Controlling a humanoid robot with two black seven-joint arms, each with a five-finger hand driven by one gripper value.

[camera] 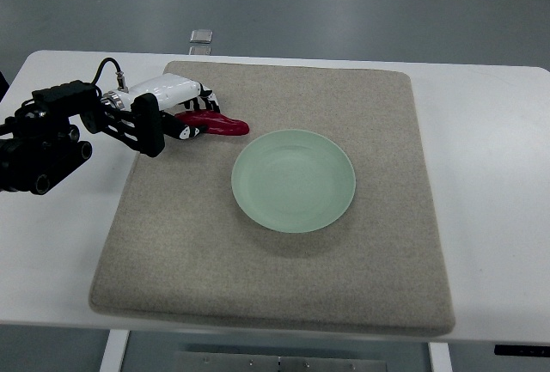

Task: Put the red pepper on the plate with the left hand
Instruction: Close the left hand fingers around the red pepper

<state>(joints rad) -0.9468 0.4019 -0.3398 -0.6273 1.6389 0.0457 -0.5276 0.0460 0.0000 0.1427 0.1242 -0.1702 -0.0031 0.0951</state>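
A long red pepper (222, 124) shows against the grey mat, up and left of the pale green plate (293, 179). My left hand (194, 111) comes in from the left edge and sits over the pepper's left end. Its white and black fingers (186, 131) curl around that end, and the pepper's right tip sticks out toward the plate. I cannot tell whether the pepper still rests on the mat or is lifted. The plate holds nothing.
The grey felt mat (344, 277) covers most of the white table (490, 174). A small grey object (201, 36) rests at the table's far edge. The arm's black wrist hardware (51, 136) hangs over the table's left side.
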